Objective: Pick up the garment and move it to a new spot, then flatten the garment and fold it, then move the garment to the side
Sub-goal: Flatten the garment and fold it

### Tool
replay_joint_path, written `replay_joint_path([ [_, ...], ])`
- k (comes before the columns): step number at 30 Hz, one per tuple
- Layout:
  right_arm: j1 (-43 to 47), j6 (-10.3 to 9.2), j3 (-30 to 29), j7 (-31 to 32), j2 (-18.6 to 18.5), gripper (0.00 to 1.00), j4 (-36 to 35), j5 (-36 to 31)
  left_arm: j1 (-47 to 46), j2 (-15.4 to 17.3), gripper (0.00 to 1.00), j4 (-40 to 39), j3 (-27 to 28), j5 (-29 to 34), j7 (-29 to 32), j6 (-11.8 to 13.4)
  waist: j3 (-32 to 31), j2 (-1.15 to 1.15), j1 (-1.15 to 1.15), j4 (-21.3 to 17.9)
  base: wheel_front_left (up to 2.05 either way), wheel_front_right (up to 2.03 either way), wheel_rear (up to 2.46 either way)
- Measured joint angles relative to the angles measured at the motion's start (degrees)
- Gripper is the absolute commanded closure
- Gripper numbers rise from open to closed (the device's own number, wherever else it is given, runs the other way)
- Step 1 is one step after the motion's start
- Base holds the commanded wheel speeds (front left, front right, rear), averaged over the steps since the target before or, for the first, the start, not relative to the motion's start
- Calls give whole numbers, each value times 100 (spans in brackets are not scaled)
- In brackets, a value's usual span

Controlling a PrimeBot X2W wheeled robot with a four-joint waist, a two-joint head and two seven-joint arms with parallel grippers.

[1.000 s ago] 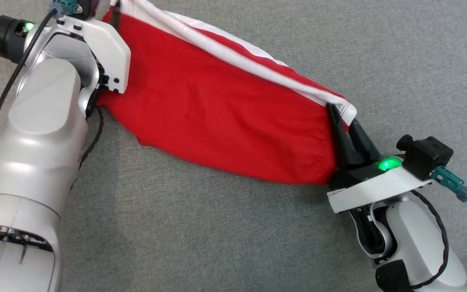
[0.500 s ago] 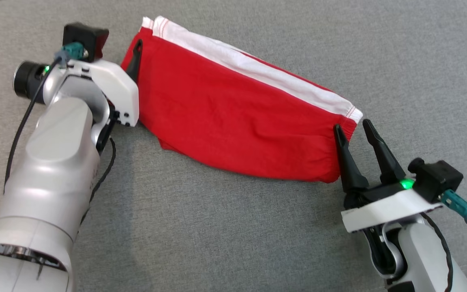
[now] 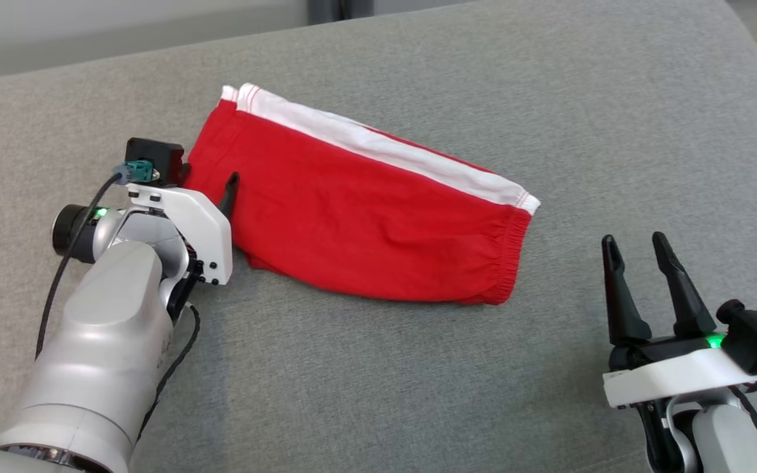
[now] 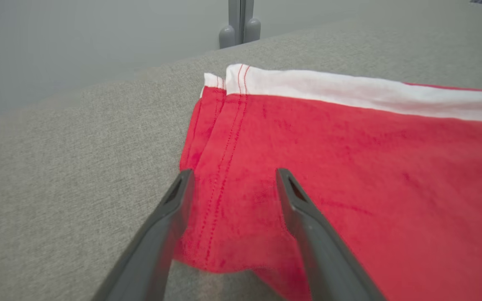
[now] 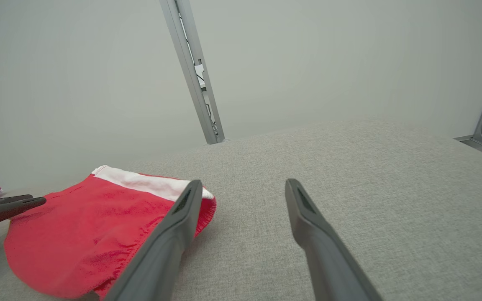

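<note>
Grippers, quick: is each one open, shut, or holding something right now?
Left gripper: jaws open, holding nothing, by the garment.
Right gripper: jaws open, empty, clear of the garment.

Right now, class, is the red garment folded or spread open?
Folded: the garment lies flat on the grey surface, with two stitched hems stacked slightly offset at one end.

Red garment (image 3: 365, 223) with white band, folded flat, lying slantwise on grey surface (image 3: 418, 368)
</note>
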Motion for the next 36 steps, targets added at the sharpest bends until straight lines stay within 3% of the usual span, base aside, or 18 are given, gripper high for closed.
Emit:
replay_joint_path([
  [9,190,0,-170,-1,-1,0,-230,-25,4,313,0,168,166,-205,364,434,-77,0,0,-362,0,0,0],
  [19,203,0,-97,-1,0,0,-319,35,93,472,3,221,192,-368,708,416,1,0,0,-563,0,0,0],
  [20,203,0,-92,0,0,0,-331,49,94,480,44,221,190,-369,712,394,5,0,0,-580,0,0,0],
  [22,203,0,-91,0,-1,0,-344,55,104,480,100,222,152,-369,710,359,4,0,0,-606,0,0,0],
  [36,347,0,-380,-1,0,0,-377,-103,698,266,100,37,148,-588,-79,83,-376,0,0,-273,0,0,0],
])
